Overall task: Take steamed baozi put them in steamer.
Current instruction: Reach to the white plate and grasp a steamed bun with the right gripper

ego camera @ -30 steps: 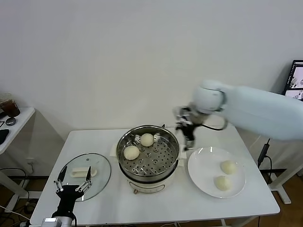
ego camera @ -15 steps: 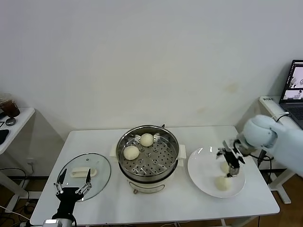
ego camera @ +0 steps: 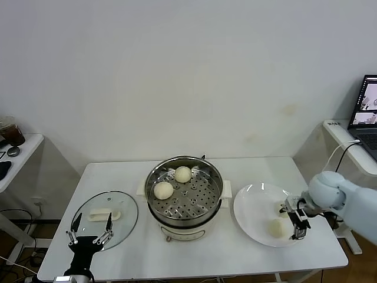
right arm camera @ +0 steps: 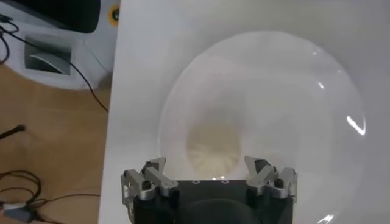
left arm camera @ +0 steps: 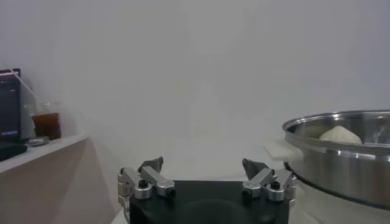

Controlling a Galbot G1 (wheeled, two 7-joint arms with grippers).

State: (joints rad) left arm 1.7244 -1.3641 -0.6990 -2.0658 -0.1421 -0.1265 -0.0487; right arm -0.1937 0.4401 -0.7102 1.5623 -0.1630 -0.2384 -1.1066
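- Left hand in front, its two fingers spread wide apart, nothing between them.
- Steamer off to one side, one baozi showing above its shiny rim.
- Brown drink cup on a far side table.

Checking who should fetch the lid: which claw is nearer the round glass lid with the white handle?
Left. The left claw hovers at the round glass lid's near edge; the right claw is across the table over the flat white plate.
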